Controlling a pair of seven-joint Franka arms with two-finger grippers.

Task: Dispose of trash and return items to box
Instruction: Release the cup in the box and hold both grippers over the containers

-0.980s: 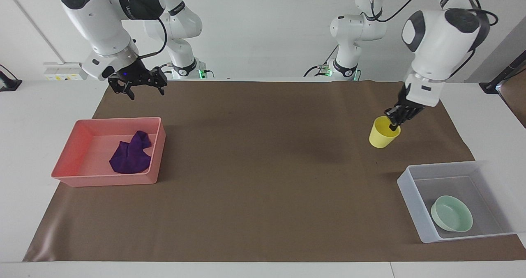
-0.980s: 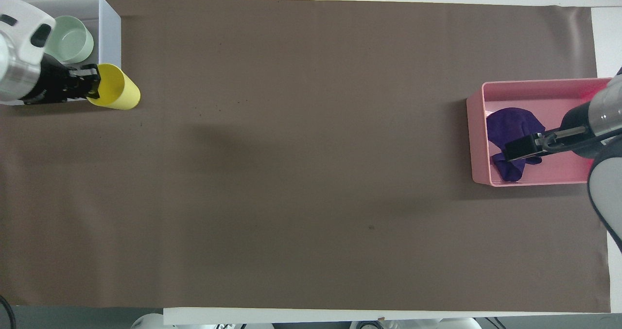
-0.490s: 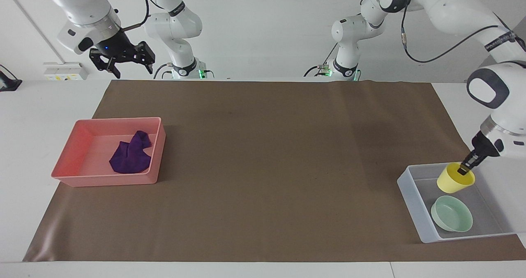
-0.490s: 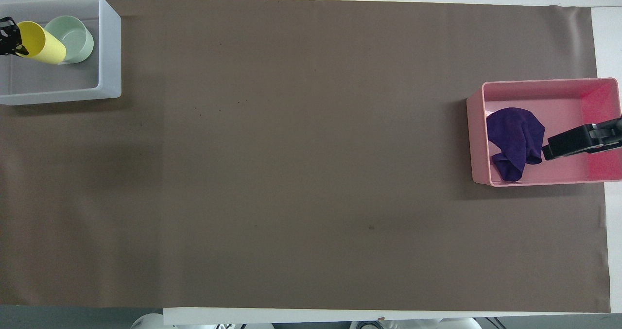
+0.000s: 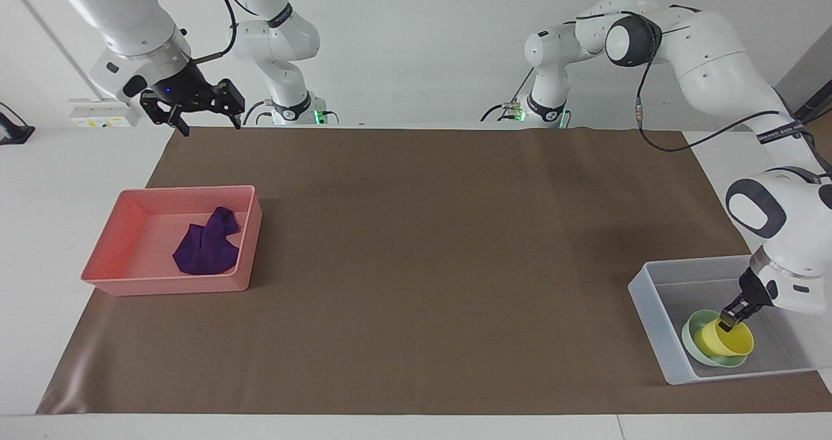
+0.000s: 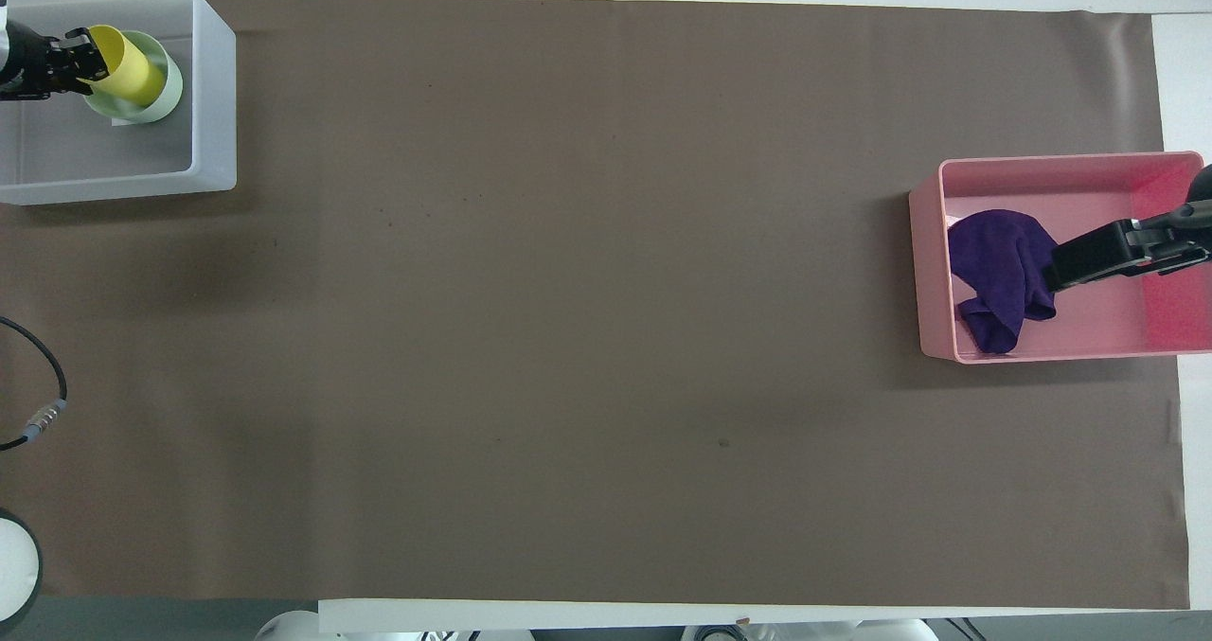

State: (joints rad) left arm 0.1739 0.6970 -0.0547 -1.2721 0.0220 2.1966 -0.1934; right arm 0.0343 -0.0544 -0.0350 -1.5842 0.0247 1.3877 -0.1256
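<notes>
Brown paper [image 5: 416, 264] covers the table. At the left arm's end, the left gripper [image 5: 733, 319] is letting go of the yellow cup's [image 5: 723, 340] rim, the cup tilted inside the green bowl [image 5: 690, 347] in the translucent box [image 5: 656, 323]. The right gripper [image 5: 195, 118] hangs spread open high over the pink tray [image 5: 117, 268] holding the purple rag [image 5: 207, 247].
</notes>
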